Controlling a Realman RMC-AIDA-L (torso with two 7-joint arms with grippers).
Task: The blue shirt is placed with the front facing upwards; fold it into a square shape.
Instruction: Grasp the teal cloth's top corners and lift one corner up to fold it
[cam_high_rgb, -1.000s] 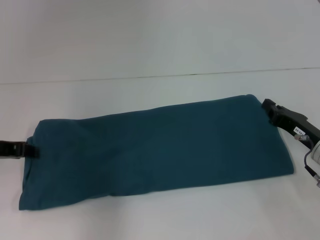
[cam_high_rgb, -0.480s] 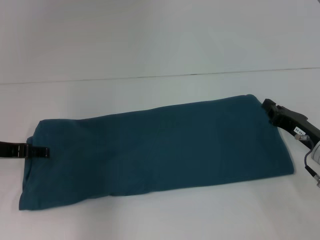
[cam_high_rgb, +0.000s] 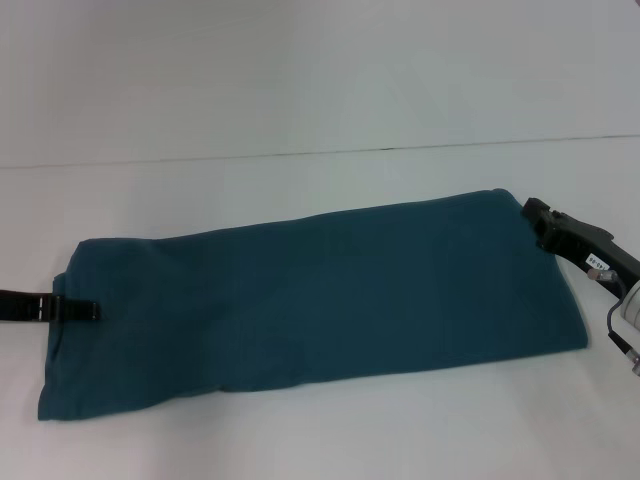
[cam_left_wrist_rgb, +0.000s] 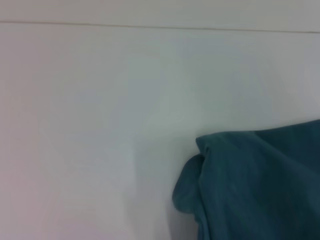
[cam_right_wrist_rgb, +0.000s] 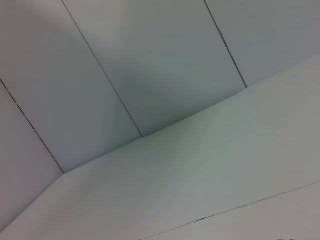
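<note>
**Folding the long blue strip: one gripper at each end**

Looking down from the head camera, I saw the blue shirt (cam_high_rgb: 310, 295) lying flat on the white table (cam_high_rgb: 300, 190). It was a long strip that ran across the table from my left side to my right, with the right end a bit farther from me. I saw only plain blue cloth on top, with no letters and no neck hole.

The left gripper (cam_high_rgb: 78, 311) lay low at the left short end of the shirt, with its tip on the cloth edge. I think it was there to take hold of that end. I could not tell if its fingers were open or closed. In the left wrist view I saw a rounded, doubled-over corner of the shirt (cam_left_wrist_rgb: 250, 185) on the bare table.

The right gripper (cam_high_rgb: 540, 222) sat at the far right corner of the shirt, touching it or just beside it. I could not tell its fingers either. I think it was placed to pin or lift that end, so the two short ends could meet and make a square.

The table was smooth and white. A thin dark line (cam_high_rgb: 300, 155) ran across it behind the shirt. The right wrist camera pointed away from the shirt and showed only pale wall panels (cam_right_wrist_rgb: 125, 65) with thin seams.
</note>
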